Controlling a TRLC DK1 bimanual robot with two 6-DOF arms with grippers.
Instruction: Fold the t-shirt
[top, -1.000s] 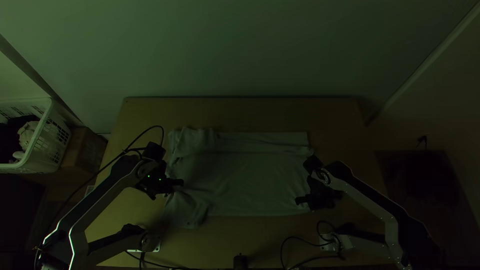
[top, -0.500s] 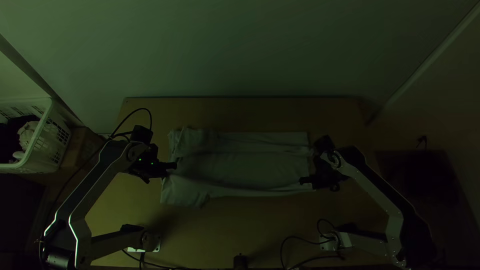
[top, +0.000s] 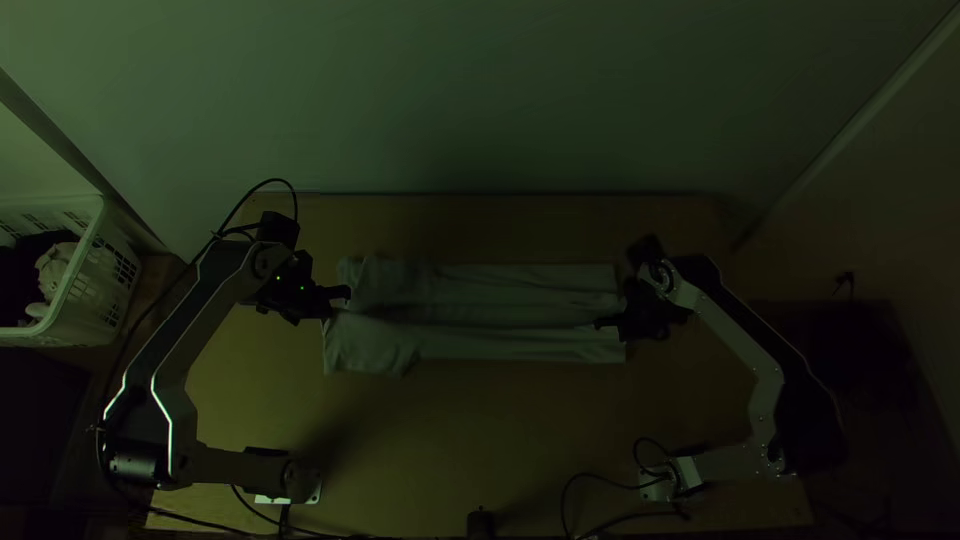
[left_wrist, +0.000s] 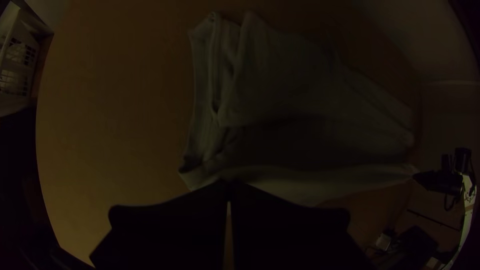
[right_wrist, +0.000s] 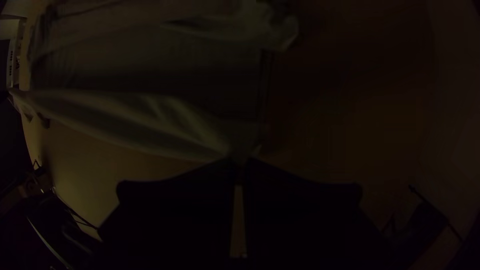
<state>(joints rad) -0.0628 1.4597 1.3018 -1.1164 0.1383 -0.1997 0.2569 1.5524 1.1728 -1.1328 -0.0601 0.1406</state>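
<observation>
A pale grey-green t-shirt (top: 480, 310) lies across the table as a long strip, its near side lifted and folded part way over the rest. My left gripper (top: 345, 294) is at its left end, and my right gripper (top: 600, 323) at its right end. In the left wrist view my left gripper (left_wrist: 229, 186) is shut on the near edge of the t-shirt (left_wrist: 300, 100). The right wrist view has my right gripper (right_wrist: 240, 162) shut on a corner of the t-shirt (right_wrist: 150, 120), with the cloth stretched between both grippers.
A white laundry basket (top: 95, 270) with clothes stands left of the table, beside a brown box. The wooden table (top: 480, 440) shows bare in front of the cloth. Cables and a small dark object (top: 481, 523) are at the near edge.
Both grippers have moved up the picture, away from the near edge, drawing the t-shirt's near side with them. The cloth's outline has become narrower from front to back.
</observation>
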